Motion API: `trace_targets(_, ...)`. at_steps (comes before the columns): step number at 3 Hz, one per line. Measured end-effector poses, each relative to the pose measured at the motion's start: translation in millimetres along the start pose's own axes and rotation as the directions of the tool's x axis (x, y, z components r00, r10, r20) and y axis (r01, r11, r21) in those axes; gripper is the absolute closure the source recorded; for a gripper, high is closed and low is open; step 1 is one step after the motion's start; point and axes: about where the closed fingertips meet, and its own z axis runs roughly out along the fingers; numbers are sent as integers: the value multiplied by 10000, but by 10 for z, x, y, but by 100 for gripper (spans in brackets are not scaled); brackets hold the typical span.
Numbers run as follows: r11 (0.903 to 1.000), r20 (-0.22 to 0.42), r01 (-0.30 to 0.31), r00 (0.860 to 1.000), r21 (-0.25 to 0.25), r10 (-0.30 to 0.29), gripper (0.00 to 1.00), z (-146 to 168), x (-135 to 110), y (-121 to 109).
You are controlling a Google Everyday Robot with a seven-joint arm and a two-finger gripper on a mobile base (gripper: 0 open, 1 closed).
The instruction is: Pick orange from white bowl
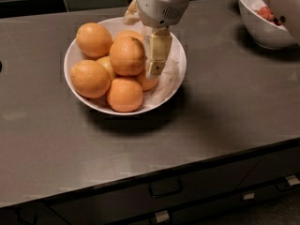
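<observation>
On the dark tabletop (225,111), the tool (155,62) hangs inside the white bowl (174,48), just right of the topmost orange (126,55); it is open and empty.

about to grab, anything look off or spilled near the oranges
Nothing stands out: oranges piled in the white bowl, none on the counter. The gripper hangs over its right side, beside the top orange.

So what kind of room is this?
Probably a kitchen: dark countertop with drawers beneath, a white bowl of oranges, a second bowl of red fruit. The gripper hangs over the white bowl, beside the oranges.
</observation>
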Motion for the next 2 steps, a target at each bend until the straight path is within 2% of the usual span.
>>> trace_targets(2,9988,251,375,9990,-312,-367,21,128,-122,-57)
